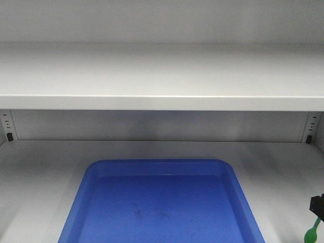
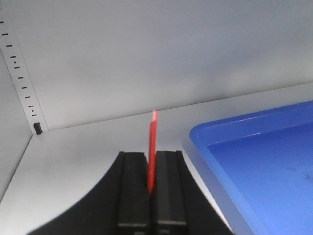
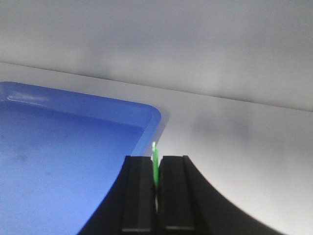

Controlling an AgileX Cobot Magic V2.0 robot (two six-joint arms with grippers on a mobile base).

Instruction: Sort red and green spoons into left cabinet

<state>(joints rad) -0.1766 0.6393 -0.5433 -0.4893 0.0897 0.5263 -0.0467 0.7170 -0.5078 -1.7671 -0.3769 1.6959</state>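
Pinching slim red spoon (image 2: 152,152), green spoon (image 3: 155,169)

Matte black end effectors (image 2: 151,156) (image 3: 156,159), flat fingers (image 2: 133,186)

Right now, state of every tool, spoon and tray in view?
Left tool: shut on red spoon.
Right tool: shut on green spoon.
Red spoon: gripped, not yet placed.
Green spoon: gripped, not yet placed.
Blue tray: on lower shelf, visible part empty.
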